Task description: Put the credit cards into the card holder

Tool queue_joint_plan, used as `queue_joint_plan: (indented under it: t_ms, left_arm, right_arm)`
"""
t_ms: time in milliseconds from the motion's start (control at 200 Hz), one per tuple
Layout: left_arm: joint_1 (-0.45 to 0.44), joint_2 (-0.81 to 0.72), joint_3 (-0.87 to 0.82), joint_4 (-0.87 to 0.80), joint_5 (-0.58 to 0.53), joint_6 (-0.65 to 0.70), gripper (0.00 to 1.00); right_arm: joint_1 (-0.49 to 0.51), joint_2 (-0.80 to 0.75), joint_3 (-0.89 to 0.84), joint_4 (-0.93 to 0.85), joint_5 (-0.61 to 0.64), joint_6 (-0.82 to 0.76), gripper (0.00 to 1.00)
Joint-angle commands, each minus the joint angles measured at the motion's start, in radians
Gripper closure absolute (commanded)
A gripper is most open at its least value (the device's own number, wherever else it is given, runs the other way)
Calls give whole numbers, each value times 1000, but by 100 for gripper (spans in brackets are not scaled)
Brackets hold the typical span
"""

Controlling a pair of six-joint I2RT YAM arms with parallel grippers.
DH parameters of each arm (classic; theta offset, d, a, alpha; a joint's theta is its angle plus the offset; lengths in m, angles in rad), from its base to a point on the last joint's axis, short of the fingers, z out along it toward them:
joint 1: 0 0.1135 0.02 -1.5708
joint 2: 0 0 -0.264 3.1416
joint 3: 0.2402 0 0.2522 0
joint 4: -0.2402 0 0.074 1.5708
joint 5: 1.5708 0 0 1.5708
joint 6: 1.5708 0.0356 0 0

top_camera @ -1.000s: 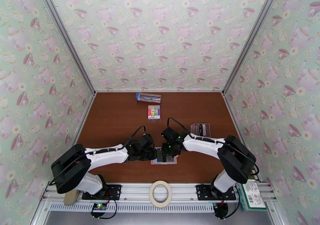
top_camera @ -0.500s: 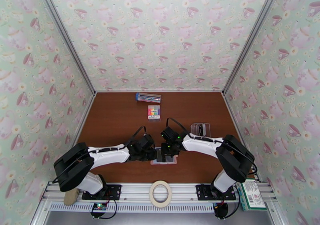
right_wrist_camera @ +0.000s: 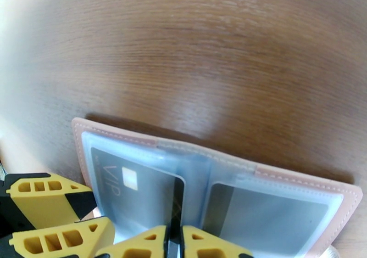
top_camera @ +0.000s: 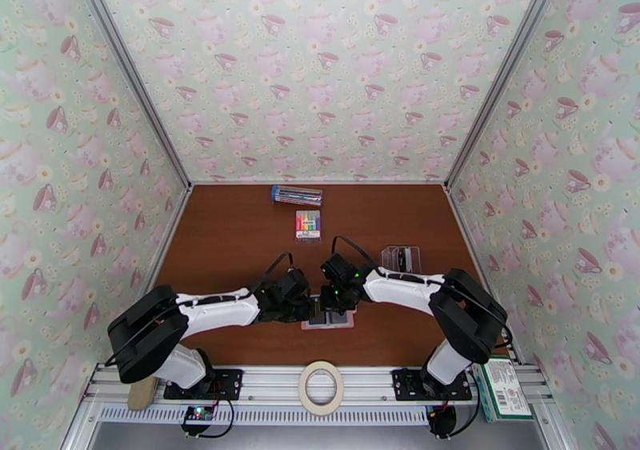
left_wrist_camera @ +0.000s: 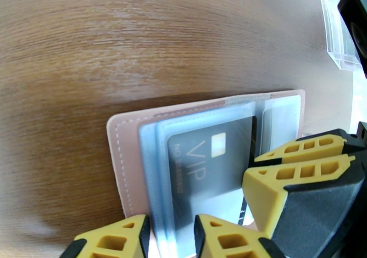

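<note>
Table (top_camera: 232, 243): brown wood grain, lying under the card holder.
Pen box (top_camera: 297, 195): clear with a blue end, well beyond the card holder's far edge.
Tape roll (top_camera: 321, 387): on the metal rail, nearer than the card holder's near edge.
Card holder (left_wrist_camera: 120, 162): dusty pink, lay open and flat on the table with its grey-blue pockets facing up, both grippers meeting over it.
Clear tray (top_camera: 402, 258): beyond and to the right of the card holder, apart from it.
Marker pack (top_camera: 308, 224): rainbow colours, between the pen box and the card holder.
Left gripper (left_wrist_camera: 170, 240): fingers stood a little apart at the card holder's left half, with the pocket sleeve showing in the gap.
Right gripper (right_wrist_camera: 173, 237): fingers pressed together, pinching the dark card.
VIP card (left_wrist_camera: 206, 171): dark grey, sat inside the card holder's left pocket.
Pale card (right_wrist_camera: 275, 217): dark band, sat inside the card holder's right pocket.
Dark card (right_wrist_camera: 176, 208): seen edge-on beside the card holder's fold.
</note>
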Motion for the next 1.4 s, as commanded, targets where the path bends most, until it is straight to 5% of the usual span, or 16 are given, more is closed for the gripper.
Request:
queue_joint_plan:
  t_ms: [0, 471, 841, 1392]
  left_arm:
    - [-6, 5, 16, 16, 6, 0, 66]
    - [-7, -154, -15, -21, -92, 18, 60]
    - [-7, -298, -72, -31, -203, 0, 48]
    - [-10, -263, -103, 79, -155, 7, 41]
  right_arm:
    - [8, -4, -8, 22, -18, 13, 85]
    - [8, -125, -11, -44, 107, -10, 81]
    - [8, -129, -16, -35, 80, -19, 82]
    - [8, -49, -1, -21, 34, -19, 90]
